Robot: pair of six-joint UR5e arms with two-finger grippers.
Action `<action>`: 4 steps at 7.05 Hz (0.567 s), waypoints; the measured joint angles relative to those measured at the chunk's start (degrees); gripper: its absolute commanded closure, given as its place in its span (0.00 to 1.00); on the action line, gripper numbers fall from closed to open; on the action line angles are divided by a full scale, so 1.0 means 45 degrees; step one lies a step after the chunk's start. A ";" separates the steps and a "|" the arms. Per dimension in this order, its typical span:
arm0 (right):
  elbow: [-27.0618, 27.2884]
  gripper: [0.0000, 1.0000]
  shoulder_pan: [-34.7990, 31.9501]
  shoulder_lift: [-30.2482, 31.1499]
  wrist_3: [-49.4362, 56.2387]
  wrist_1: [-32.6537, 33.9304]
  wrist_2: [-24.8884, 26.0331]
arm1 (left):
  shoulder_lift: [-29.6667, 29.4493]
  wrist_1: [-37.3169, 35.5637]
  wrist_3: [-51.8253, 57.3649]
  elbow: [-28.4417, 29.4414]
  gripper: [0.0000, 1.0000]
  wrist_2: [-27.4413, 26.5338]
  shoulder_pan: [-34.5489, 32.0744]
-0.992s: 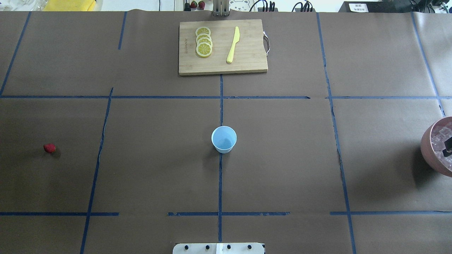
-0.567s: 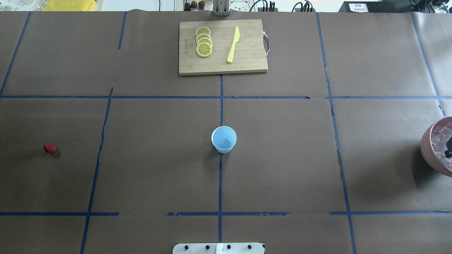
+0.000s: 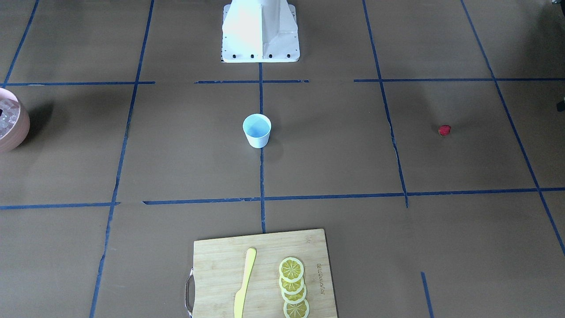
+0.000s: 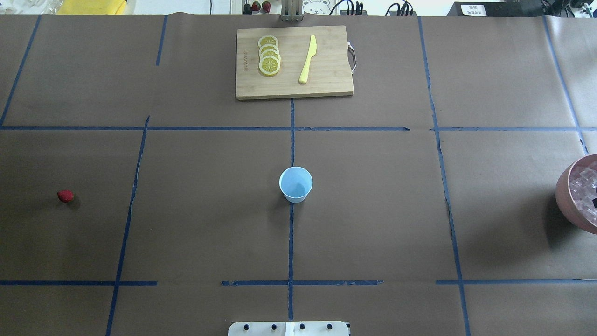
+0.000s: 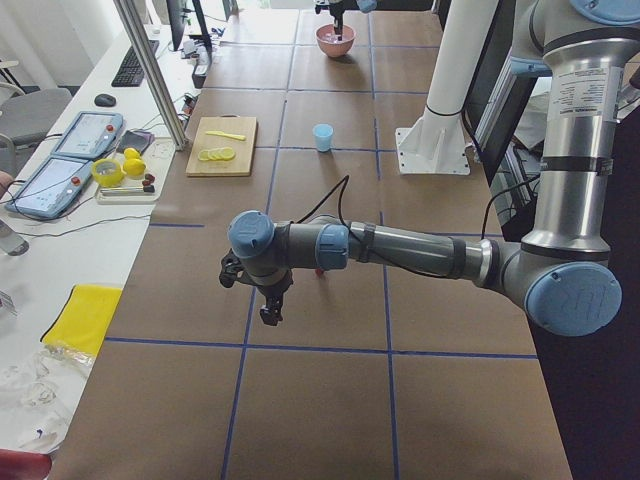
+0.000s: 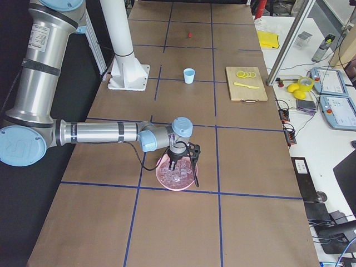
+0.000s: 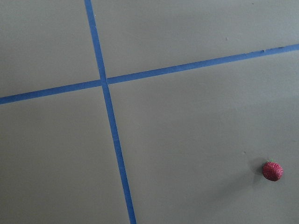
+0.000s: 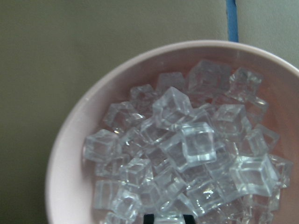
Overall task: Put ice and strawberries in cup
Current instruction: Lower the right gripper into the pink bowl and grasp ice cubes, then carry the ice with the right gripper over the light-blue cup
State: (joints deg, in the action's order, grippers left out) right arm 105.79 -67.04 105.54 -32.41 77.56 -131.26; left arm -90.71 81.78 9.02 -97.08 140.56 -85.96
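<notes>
Currently: right claw (image 6: 184, 169), over pink bowl (image 8: 70, 154) of ice (image 8: 187, 154), has edged outward in the overhead view; grip width cannot be told. Left claw (image 5: 269, 316) near strawberry (image 4: 65, 196); width likewise untellable. Cup (image 4: 295, 184) at centre of table (image 4: 373, 210), empty, unmoved. Nothing delivered yet.

**No legible writing anywhere**

A short printed mark (image 4: 244, 59) runs along the left edge of the cutting board (image 4: 294, 63) at the far side of the tabletop, but its letters are too small to read. Beyond the far right edge, a white label (image 4: 473, 10) on a black box (image 4: 494, 9) carries dark characters, also too small to read.
</notes>
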 measured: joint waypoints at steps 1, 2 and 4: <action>0.0761 1.00 -0.0217 -0.0047 -0.0242 0.0043 -0.0031 | -0.0003 0.0009 0.0004 -0.0011 0.00 0.0008 0.0000; 0.1392 1.00 -0.0270 -0.0423 -0.1174 0.0081 -0.0116 | -0.0010 0.0020 0.0006 -0.0027 0.00 0.0012 0.0000; 0.2140 1.00 0.0717 -0.2326 -0.5086 0.0057 -0.0442 | -0.0014 0.0028 0.0007 -0.0090 0.00 0.0121 0.0000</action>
State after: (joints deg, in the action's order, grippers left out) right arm 115.42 -63.81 95.08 -55.30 77.81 -133.25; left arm -90.77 81.91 9.05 -97.49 141.11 -85.96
